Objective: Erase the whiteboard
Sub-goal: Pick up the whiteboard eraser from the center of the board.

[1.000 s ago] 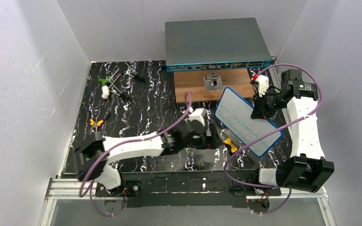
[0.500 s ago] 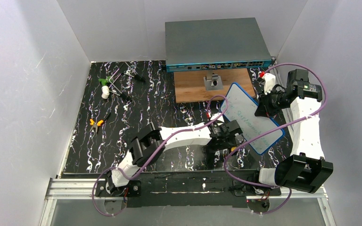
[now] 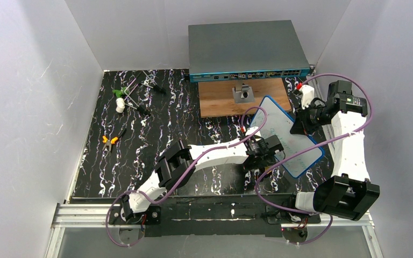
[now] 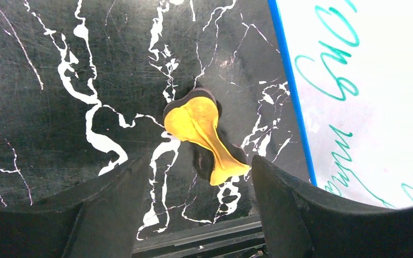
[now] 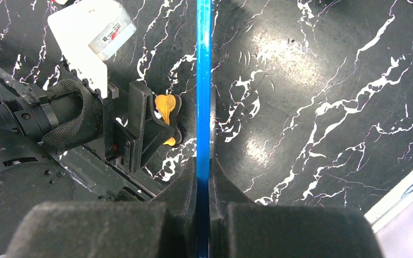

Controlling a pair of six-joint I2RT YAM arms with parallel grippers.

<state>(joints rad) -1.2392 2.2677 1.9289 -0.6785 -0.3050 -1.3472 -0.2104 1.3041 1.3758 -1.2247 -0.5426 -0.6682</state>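
Showing an early stage of the erasing task: the small white rectangular board with a thin blue rim point(image 3: 287, 142) is held at a tilt right of centre over the black white-veined marble tabletop point(image 3: 156, 129), just near of a brown wooden panel point(image 3: 220, 102) and of a large grey box with ports point(image 3: 247, 48). The right gripper point(image 5: 203, 174) is clamped on the board's far right rim. The right wrist view shows the blue edge pinched edge-on between its black pads; that side is raised well off the tabletop. Green handwritten lines point(image 4: 328, 80) run across the white face in both the top and left wrist views, so no wiping is judged done. The left gripper point(image 4: 199, 180) hangs with its jaws spread fairly wide and holding nothing, directly above a yellow and black moulded eraser point(image 4: 201, 134). The eraser rests on the tabletop just left of the board's near left rim, apart from it. What is left, by judgement, is nearly everything: closing on the eraser, carrying it onto the board, and rubbing away every green line while the right gripper steadies the board.
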